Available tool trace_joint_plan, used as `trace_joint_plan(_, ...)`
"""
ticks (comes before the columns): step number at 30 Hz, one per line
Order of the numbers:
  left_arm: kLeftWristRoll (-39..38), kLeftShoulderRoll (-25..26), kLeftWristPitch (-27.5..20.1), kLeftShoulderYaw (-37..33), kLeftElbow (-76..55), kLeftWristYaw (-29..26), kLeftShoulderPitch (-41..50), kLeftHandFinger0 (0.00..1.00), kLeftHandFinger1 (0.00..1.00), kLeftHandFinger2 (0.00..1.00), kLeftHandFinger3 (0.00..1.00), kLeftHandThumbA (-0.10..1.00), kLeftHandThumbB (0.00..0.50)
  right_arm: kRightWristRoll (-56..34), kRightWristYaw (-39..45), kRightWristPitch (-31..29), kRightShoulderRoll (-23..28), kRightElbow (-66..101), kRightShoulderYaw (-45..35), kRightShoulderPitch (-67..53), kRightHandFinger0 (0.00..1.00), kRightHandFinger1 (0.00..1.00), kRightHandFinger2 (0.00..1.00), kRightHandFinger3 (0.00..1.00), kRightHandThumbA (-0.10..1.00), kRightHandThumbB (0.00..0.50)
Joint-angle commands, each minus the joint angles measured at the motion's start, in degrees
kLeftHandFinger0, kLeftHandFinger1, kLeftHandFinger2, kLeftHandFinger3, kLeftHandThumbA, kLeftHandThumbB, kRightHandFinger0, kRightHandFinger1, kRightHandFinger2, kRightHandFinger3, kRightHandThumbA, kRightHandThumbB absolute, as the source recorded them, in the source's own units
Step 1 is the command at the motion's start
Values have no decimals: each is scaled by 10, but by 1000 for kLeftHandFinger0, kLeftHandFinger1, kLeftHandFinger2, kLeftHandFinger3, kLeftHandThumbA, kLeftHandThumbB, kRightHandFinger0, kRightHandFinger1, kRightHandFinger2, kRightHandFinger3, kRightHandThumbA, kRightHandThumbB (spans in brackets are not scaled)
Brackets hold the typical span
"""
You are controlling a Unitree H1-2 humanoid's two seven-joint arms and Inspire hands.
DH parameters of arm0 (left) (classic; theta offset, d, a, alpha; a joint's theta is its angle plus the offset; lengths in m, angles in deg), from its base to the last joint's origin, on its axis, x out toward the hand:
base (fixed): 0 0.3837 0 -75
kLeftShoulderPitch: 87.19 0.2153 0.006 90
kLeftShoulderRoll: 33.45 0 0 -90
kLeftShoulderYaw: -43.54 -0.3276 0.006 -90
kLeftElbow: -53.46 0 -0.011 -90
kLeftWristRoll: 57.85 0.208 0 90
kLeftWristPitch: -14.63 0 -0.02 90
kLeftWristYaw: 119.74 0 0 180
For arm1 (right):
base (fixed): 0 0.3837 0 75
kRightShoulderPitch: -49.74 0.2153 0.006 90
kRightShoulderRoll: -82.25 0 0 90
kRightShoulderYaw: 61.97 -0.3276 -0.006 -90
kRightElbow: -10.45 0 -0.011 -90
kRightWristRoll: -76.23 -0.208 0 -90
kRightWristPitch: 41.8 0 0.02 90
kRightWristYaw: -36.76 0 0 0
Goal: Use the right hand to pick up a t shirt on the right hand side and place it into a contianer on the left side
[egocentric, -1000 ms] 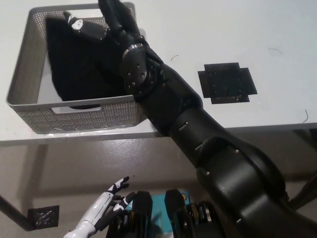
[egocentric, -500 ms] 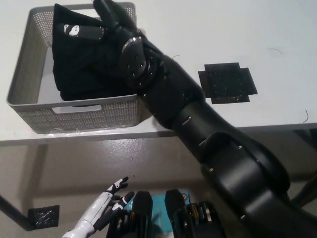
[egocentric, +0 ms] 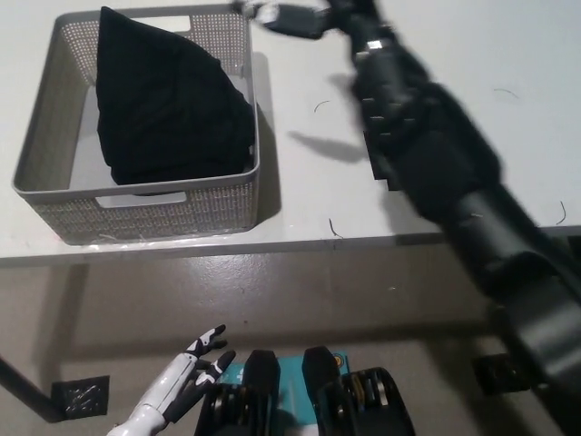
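Observation:
A black t-shirt (egocentric: 163, 104) lies heaped inside the grey mesh basket (egocentric: 136, 211) at the left of the white table (egocentric: 300, 209), with one corner poking above the basket's far rim. My black right hand (egocentric: 304, 16) hovers at the top edge of the picture, to the right of the basket and above the table. It is blurred, holds nothing, and its fingers stretch out towards the left. Its forearm runs down to the bottom right. My white left hand (egocentric: 186, 381) rests low at the lower left, below the table, fingers apart and empty.
The table's front edge (egocentric: 272, 247) runs across the middle of the picture, with floor below it. A small black square (egocentric: 80, 397) lies on the floor at the bottom left. My right arm hides the dark pad on the table's right part.
My right hand has let go of the t-shirt and swung up and to the right, out of the basket. The shirt has settled in the basket. The left hand has barely moved.

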State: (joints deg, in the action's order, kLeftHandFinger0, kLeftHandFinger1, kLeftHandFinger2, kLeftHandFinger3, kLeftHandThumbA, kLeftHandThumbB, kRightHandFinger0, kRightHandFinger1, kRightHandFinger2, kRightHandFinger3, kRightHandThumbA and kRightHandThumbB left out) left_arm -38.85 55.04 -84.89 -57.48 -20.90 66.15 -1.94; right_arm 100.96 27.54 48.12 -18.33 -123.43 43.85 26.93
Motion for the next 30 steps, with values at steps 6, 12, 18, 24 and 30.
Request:
trace_joint_plan(6, -13, 16, -2, 21, -21, -5, 12, 758, 804, 959, 1000, 976, 383, -31, 72, -15, 124, 334, -45, -140, 1000, 1000, 1000, 1000, 842, 471)
trace_joint_plan(12, -24, 21, -12, 41, -9, -12, 20, 828, 851, 972, 1000, 974, 396, -45, 87, -22, 178, 492, -71, -266, 1000, 1000, 1000, 1000, 822, 350)
trace_joint_plan(18, -38, 17, -33, 58, 7, -23, 37, 831, 859, 983, 1000, 961, 394, -19, 69, -48, 194, 594, -72, -408, 1000, 1000, 1000, 1000, 862, 323)
trace_joint_plan(24, -31, 10, -35, 64, 11, -30, 51, 882, 855, 983, 1000, 993, 404, -22, 8, -140, 199, 610, -92, -652, 1000, 1000, 1000, 1000, 790, 284)
trace_joint_plan(30, -47, 4, -54, 75, 25, -27, 50, 852, 832, 982, 1000, 947, 388, 6, -32, -185, 171, 564, -107, -768, 1000, 1000, 1000, 1000, 873, 288)
